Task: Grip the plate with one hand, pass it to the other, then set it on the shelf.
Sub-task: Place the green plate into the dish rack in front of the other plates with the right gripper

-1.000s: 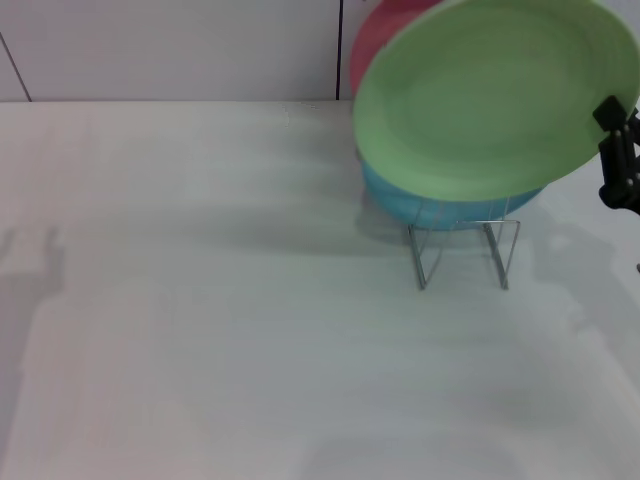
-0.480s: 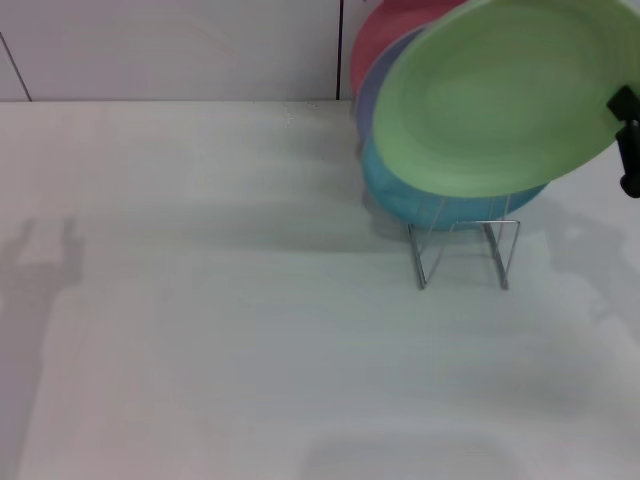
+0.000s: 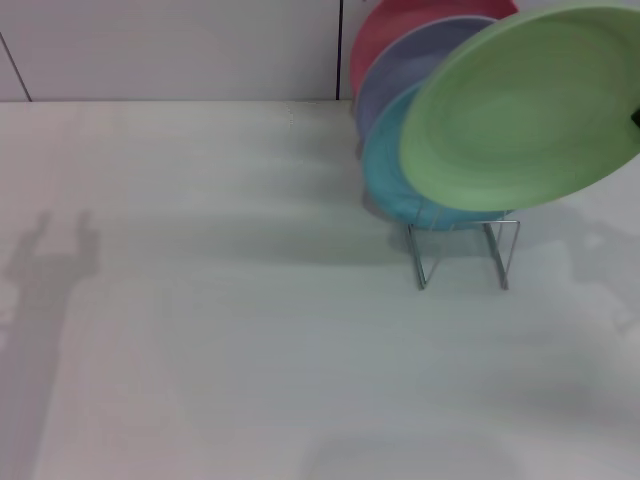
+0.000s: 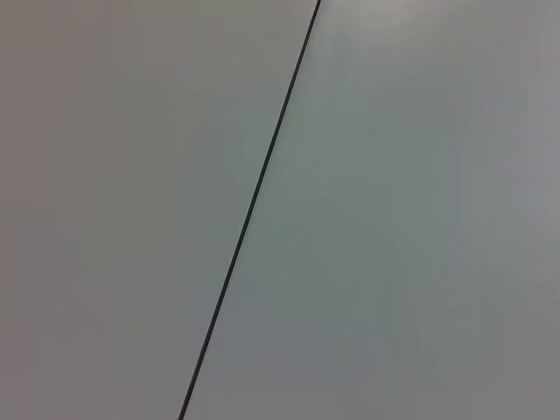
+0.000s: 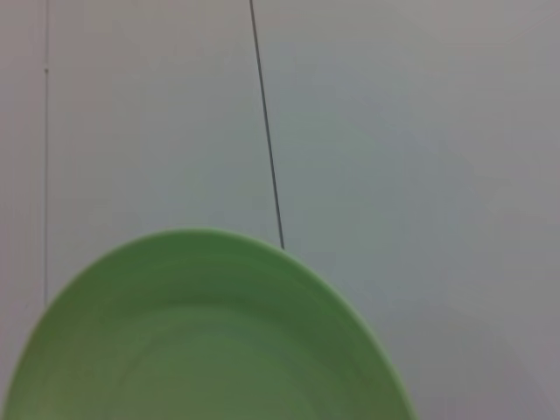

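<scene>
Four plates are seen in the head view, at the far right of the pale white counter (image 3: 250, 330); the round light green plate with a shallow raised rim (image 3: 520, 110) is held tilted in the air, its face turned toward the camera, in front of and above the other three; its right edge runs out of the picture, and only a small dark sliver of the right end effector (image 3: 636, 118) is visible there, touching the rim; that end effector is clenched on the plate. Behind the green plate, a light blue plate (image 3: 385, 175), a lavender plate (image 3: 400, 70) and a pink-red plate (image 3: 385, 30) are stood upright one behind another; the blue one is nearest, the pink-red one farthest. The thin silver wire plate rack with upright rectangular loops (image 3: 462, 252) is seen on the counter below the green plate; its front loops are bare, and the green plate is not touching it. A grey shadow of an arm with two raised prongs (image 3: 55, 250) is cast on the left of the counter. In the right wrist view the green plate (image 5: 201, 332) is shown close up against a pale panelled wall (image 5: 394, 131). In the left wrist view only a pale wall (image 4: 394, 219) crossed by a dark seam (image 4: 254, 201) is shown; the left end effector is not seen in any view.
</scene>
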